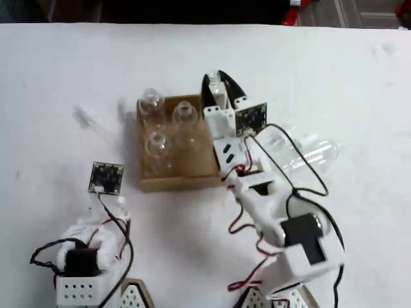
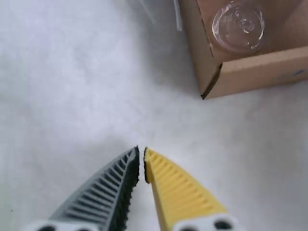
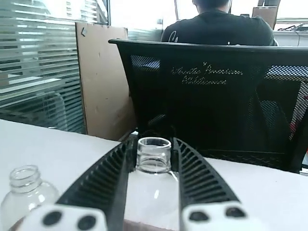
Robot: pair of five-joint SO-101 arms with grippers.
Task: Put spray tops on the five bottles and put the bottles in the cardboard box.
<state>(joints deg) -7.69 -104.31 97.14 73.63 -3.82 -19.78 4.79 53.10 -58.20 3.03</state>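
Cardboard box (image 1: 180,181), open-topped, holds three clear uncapped bottles (image 1: 157,144) upright. A fourth bottle (image 3: 154,155) is upright past its far right corner; a fifth bottle (image 1: 314,153) lies flat nearby.

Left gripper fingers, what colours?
Left gripper: one grey finger, one yellow, both ribbed. Best in left wrist view.

Overhead camera looks down; left wrist camera, close, shares the cardboard box (image 1: 180,183).

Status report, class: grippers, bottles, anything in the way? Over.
Right gripper shut on topless bottle at cardboard box edge. Left gripper shut, empty, over table. More topless bottles standing in box. No obstruction seen.
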